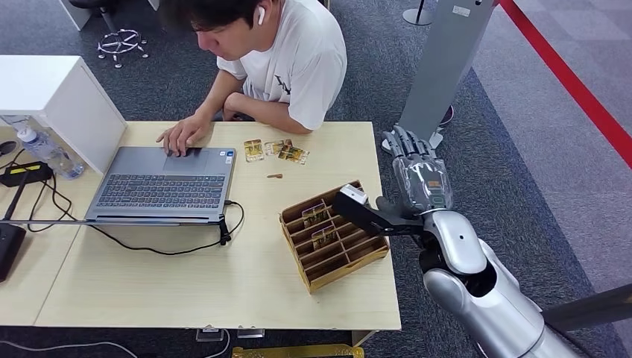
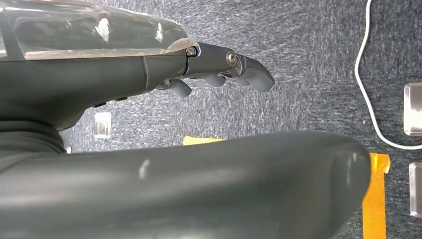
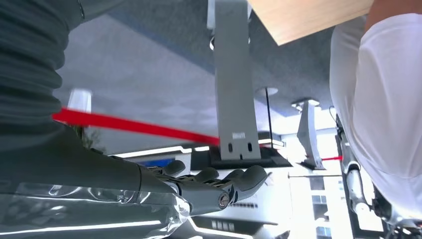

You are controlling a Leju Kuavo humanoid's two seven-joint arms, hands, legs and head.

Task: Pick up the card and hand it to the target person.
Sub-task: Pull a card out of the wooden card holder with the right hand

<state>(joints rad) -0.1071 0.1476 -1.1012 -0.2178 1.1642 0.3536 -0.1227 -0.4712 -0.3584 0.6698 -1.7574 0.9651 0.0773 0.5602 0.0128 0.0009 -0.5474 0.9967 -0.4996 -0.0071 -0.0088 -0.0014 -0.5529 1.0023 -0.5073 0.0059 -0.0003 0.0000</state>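
Three cards (image 1: 277,148) lie on the table in front of a seated person (image 1: 287,56) in a white shirt. More cards (image 1: 319,224) stand in the slots of a wooden box (image 1: 356,257) near the table's right edge. My right hand (image 1: 417,168) is raised just past that edge, right of the box, fingers stretched out toward the far side and holding nothing. In the right wrist view the same hand (image 3: 209,188) is spread and empty, with the person's white sleeve (image 3: 378,99) beyond it. My left hand (image 2: 219,67) hangs over grey carpet, fingers loosely bent, empty.
An open laptop (image 1: 164,183) sits at the table's left under the person's hand, its cable trailing across the wood. A white box (image 1: 56,101), a water bottle (image 1: 46,149) and a black adapter (image 1: 22,173) stand farther left. A grey post (image 1: 440,67) rises behind my right hand.
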